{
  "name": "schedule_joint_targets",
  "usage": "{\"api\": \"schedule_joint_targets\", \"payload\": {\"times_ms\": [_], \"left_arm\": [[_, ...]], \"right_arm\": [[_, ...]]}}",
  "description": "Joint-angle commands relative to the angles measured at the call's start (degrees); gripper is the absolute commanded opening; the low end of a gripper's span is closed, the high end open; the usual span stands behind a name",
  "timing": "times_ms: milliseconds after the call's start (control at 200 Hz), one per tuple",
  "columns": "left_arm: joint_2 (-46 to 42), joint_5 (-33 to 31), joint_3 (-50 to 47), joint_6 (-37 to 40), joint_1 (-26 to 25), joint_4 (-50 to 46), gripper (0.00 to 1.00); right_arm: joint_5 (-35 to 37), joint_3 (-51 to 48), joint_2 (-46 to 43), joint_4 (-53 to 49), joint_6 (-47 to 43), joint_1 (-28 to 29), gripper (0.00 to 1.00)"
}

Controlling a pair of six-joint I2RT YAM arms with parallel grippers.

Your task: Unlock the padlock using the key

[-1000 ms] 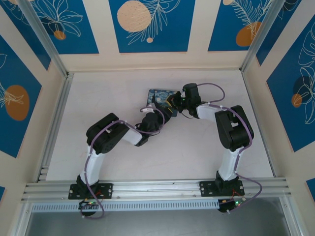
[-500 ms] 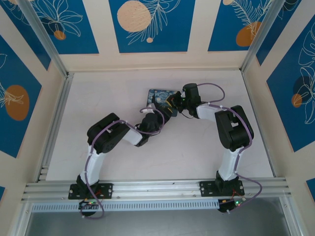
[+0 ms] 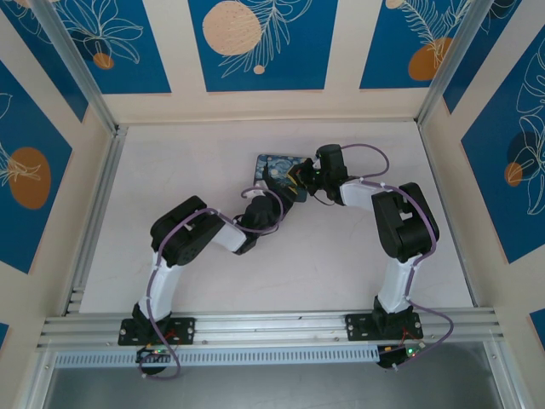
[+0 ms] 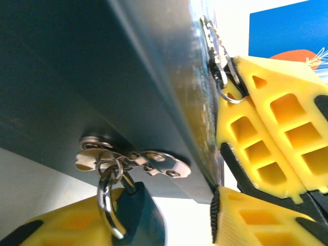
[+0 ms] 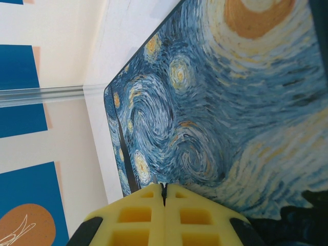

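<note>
The padlock has a dark blue body and a silver shackle. It hangs from the metal hasp on the side of the swirl-painted tin. My left gripper stands open around it: the padlock rests against the left finger, and the right finger is clear of it. My right gripper is shut over the tin's painted lid. In the left wrist view its yellow fingers pinch the thin grey key, and a small ring hangs beside them. Both grippers meet at the tin's near right corner.
The tin lies at the middle back of the pale table. Aluminium rails run along the left side and the near edge. Blue patterned walls close the back and sides. Purple cables loop off both arms.
</note>
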Motion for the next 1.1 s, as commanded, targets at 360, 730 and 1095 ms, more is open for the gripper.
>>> {"api": "schedule_joint_targets", "payload": {"times_ms": [360,730,1095], "left_arm": [[2.95,-4.49,-4.97,1.31,1.28,-11.12,0.44],[4.33,-3.72,-2.51,1.42,1.33,-13.21,0.4],[4.71,-4.94,1.76,2.52,1.63,-21.24,0.36]], "right_arm": [[0.0,-1.0,3.12,-4.54,0.18,0.34,0.0],[0.04,-1.18,3.18,-4.36,0.11,0.21,0.0],[0.13,-1.36,3.17,-4.01,0.37,0.28,0.0]]}}
